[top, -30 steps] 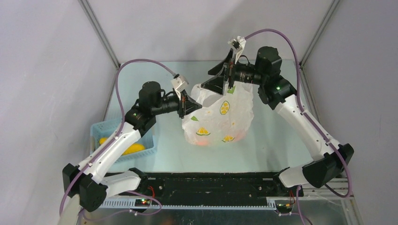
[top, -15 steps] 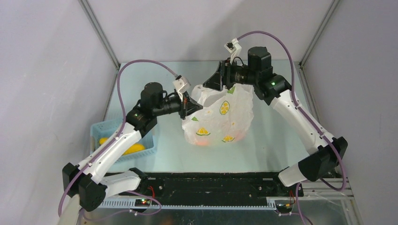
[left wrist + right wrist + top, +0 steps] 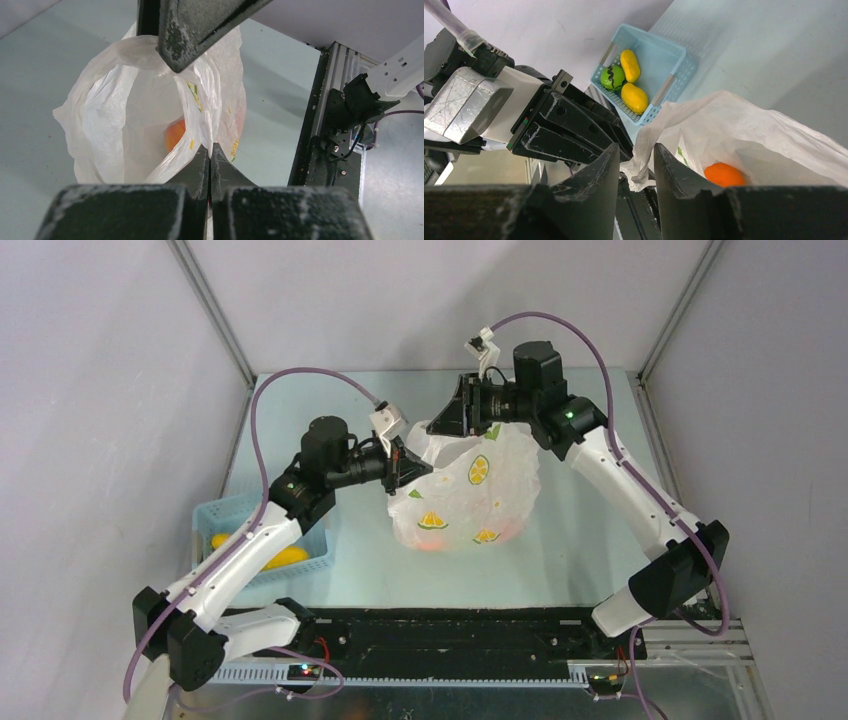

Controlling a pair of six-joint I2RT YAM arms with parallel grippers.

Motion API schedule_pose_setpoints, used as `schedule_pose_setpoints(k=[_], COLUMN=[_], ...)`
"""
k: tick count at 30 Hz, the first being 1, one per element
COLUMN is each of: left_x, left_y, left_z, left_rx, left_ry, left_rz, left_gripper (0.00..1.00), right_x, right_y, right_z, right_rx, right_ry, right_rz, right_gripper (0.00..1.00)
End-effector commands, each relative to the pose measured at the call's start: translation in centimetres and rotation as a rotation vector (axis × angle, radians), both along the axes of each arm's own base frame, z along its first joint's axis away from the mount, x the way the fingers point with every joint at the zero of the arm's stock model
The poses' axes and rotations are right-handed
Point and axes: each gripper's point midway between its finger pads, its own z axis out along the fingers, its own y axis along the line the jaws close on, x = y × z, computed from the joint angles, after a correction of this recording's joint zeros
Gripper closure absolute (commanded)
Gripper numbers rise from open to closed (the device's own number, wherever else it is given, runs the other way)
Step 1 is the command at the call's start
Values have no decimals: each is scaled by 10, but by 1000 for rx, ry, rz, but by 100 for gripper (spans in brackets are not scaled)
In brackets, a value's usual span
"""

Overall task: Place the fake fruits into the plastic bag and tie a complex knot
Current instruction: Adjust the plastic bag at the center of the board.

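The plastic bag [image 3: 470, 490] stands mid-table, white with fruit-slice prints, its mouth held up. My left gripper [image 3: 400, 462] is shut on the bag's left rim; in the left wrist view its jaws [image 3: 210, 150] pinch a fold of the bag [image 3: 105, 115]. An orange fake fruit [image 3: 175, 134] lies inside. My right gripper [image 3: 445, 420] hovers at the rim just behind. In the right wrist view its jaws [image 3: 636, 155] stand a little apart around a crumpled edge of the bag [image 3: 744, 125], not pinching it. The orange fruit [image 3: 724, 176] shows inside. No knot is visible.
A light blue basket [image 3: 225, 515] sits at the left near the left arm. In the right wrist view the basket [image 3: 664, 60] holds two yellow fruits [image 3: 634, 97] and a green one [image 3: 612, 76]. The black rail [image 3: 320, 125] runs along the near table edge.
The right arm has moved lower to the bag's rim, close to the left gripper. Its jaws have narrowed around the bag's edge. The left gripper has stayed shut in place.
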Motion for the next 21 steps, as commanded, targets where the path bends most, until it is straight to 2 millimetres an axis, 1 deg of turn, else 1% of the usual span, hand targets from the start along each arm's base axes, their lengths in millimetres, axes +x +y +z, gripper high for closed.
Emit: schedule_pose_setpoints(k=[1,4,6,7,8,9,10,11,12,13,14,15,16,17,18,19,20,21], left_x=[-2,-2,-2,-2,-2,-2,-2,-2,-1,-3,-3,-4,-5,-6,-7,-9,-12,-13], left_y=[0,0,0,0,0,1,1,2,3,6,8,12,15,20,22,28,31,33], left_z=[23,23,23,23,23,23,25,26,31,31,38,41,47,58,64,76,88,97], left_rx=[-24,-24,-22,-23,-22,-22,-25,-21,-19,-7,-1,6,5,-8,-20,-40,-67,-87], left_ry=[-80,-81,-81,-81,-82,-83,-87,-87,-102,-91,-123,-129,-144,-175,-193,-221,-245,-258], left_rz=[-5,-3,-3,-2,-1,0,3,5,13,22,22,36,44,68,78,96,106,115], left_gripper=[100,100,100,100,100,100,100,94,88,69,59,41,28,23,15,11,5,3], right_x=[-9,-11,-12,-13,-13,-15,-15,-17,-19,-20,-22,-22,-24,-23,-25,-24,-25,-25], right_y=[2,2,2,3,3,3,3,2,1,0,-2,-3,-5,-6,-7,-9,-10,-10], right_z=[24,23,23,24,26,28,31,35,42,43,53,57,62,64,67,68,69,71], right_rx=[37,35,38,42,48,55,67,78,98,108,136,155,172,184,190,196,199,206], right_ry=[-18,-10,-3,-2,1,-1,2,0,-5,-2,-14,-27,-25,-26,-29,-26,-24,-25], right_rz=[33,37,39,43,43,49,50,53,52,55,53,52,51,45,48,46,49,51], right_gripper=[65,69,74,79,83,91,95,100,100,100,100,100,100,100,100,100,100,100])
